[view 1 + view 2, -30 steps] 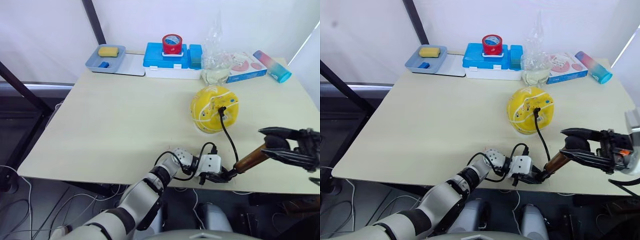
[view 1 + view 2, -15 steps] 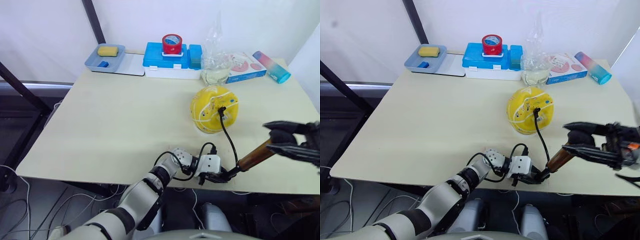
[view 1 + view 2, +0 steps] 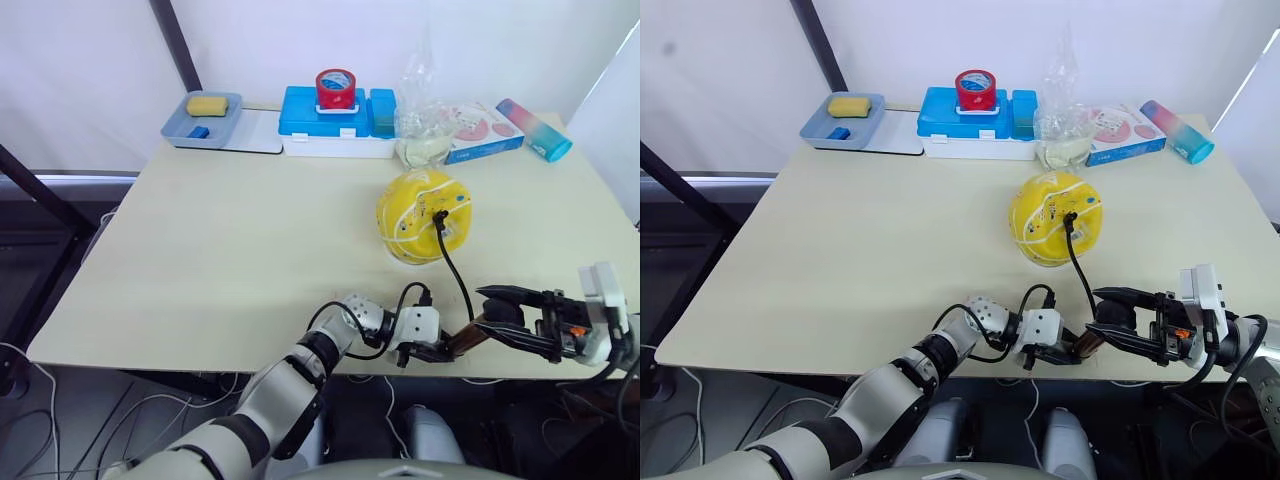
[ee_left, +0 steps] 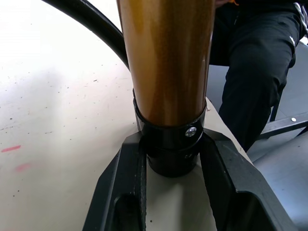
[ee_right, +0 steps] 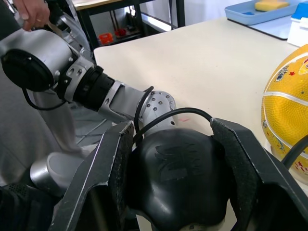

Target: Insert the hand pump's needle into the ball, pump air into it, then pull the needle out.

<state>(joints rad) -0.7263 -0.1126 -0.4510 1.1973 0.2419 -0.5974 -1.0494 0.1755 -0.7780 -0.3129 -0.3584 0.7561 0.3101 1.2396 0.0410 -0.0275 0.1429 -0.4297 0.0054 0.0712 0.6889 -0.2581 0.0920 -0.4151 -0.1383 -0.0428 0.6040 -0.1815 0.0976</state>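
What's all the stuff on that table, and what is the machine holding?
ball: one, yellow with white seams, right of table centre.
hand pump: one, gold-bronze barrel, near edge; its black hose runs up to the ball.
needle: one, black fitting on the ball.
tray: one, grey-blue, far left, with a yellow block and a small blue piece.
box: one, blue, far centre.
tape roll: one, red, atop the box.
plastic bag: one, clear, right of the box.
flat pack: one, pink and blue print, beside the bag.
bottle: one, pink-to-blue, far right.
left gripper: shut on the pump's base.
right gripper: shut on the pump's black handle.
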